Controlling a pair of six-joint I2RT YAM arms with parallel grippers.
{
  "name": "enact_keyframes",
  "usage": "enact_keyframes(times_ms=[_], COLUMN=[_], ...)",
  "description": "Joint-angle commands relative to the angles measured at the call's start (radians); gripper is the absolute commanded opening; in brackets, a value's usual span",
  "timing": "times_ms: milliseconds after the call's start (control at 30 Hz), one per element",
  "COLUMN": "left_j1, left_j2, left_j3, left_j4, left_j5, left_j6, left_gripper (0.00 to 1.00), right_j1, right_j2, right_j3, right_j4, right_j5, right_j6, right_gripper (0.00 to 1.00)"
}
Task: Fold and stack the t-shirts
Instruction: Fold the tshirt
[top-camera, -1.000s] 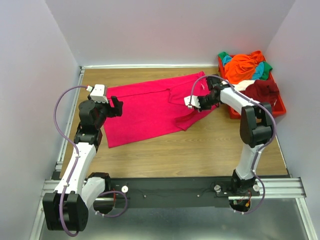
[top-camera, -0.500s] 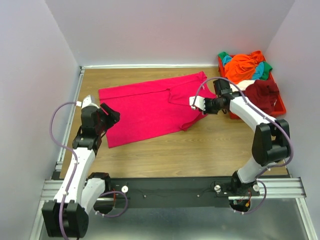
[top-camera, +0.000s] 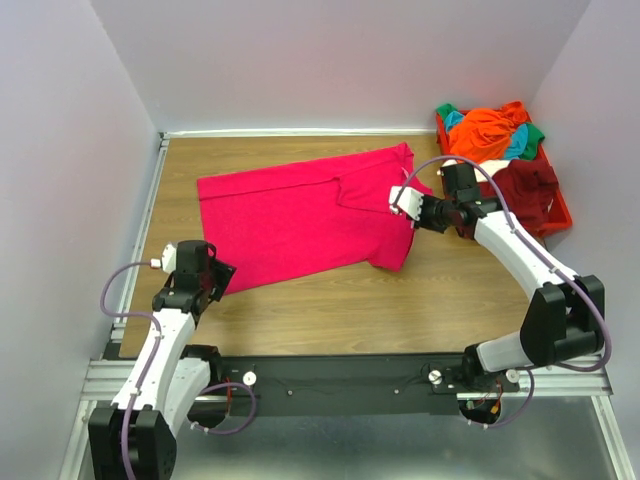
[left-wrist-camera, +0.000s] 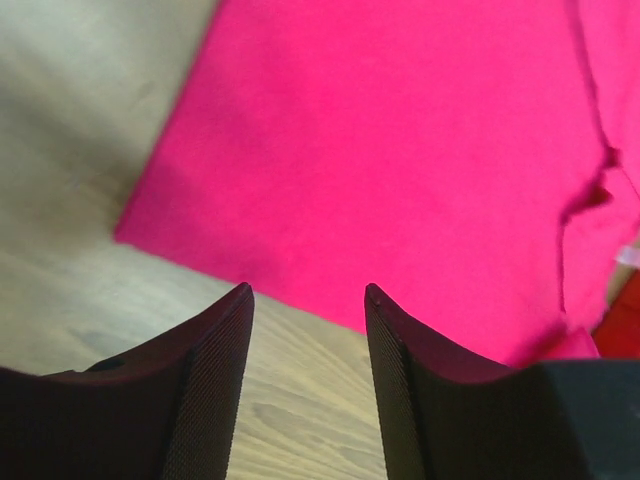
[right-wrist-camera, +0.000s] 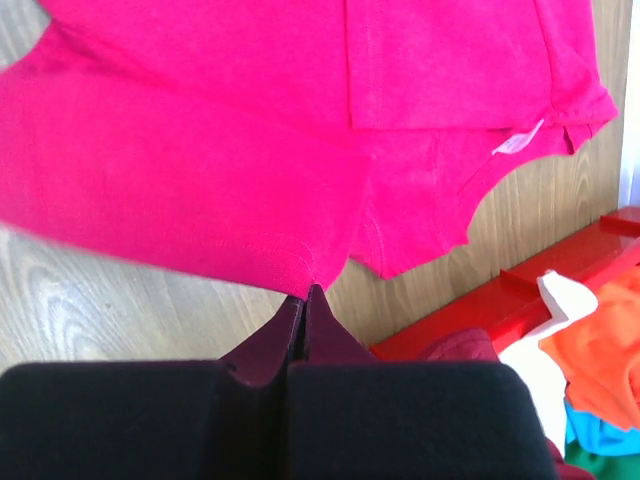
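The pink shirt (top-camera: 300, 215) lies spread mid-frame, with the right gripper (right-wrist-camera: 305, 295) closed on its right edge and the left gripper (left-wrist-camera: 308, 295) open and empty by its lower-left corner, so I judge spreading is nearly done and the next move is grasping that corner.

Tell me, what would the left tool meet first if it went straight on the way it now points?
Probably the near hem of the pink t-shirt, or the wooden table just before it; the depth is unclear.

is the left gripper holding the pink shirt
No, the left gripper has its jaws apart with nothing between them, the magenta t-shirt lying on the table ahead.
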Motion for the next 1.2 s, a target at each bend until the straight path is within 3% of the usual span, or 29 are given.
enact_keyframes(times_ms=[0, 200, 533, 767, 1067, 1167], left_j1=[-0.004, -0.004, -0.004, -0.004, -0.002, -0.002], left_j2=[0.039, 0.119, 0.061, 0.156, 0.208, 0.251], left_j3=[-0.041, -0.066, -0.087, -0.078, -0.055, -0.04], left_j4=[0.005, 0.021, -0.005, 0.01, 0.014, 0.027], left_j5=[-0.084, -0.125, -0.15, -0.193, -0.211, -0.219], left_j6=[-0.123, -0.143, -0.198, -0.229, -0.192, -0.183], left_gripper=[0.53, 0.52, 0.53, 0.43, 0.43, 0.33], right_j1=[0.005, 0.003, 0.003, 0.005, 0.004, 0.004], right_j2=[0.0, 0.012, 0.014, 0.007, 0.003, -0.005], right_j3=[-0.024, -0.014, -0.017, -0.013, -0.002, 0.004], right_j4=[0.04, 0.047, 0.059, 0.064, 0.064, 0.064], right_j5=[0.043, 0.02, 0.014, 0.003, -0.005, -0.014], right_j6=[0.063, 0.079, 0.088, 0.102, 0.106, 0.116], right_gripper=[0.01, 0.01, 0.0, 0.01, 0.01, 0.0])
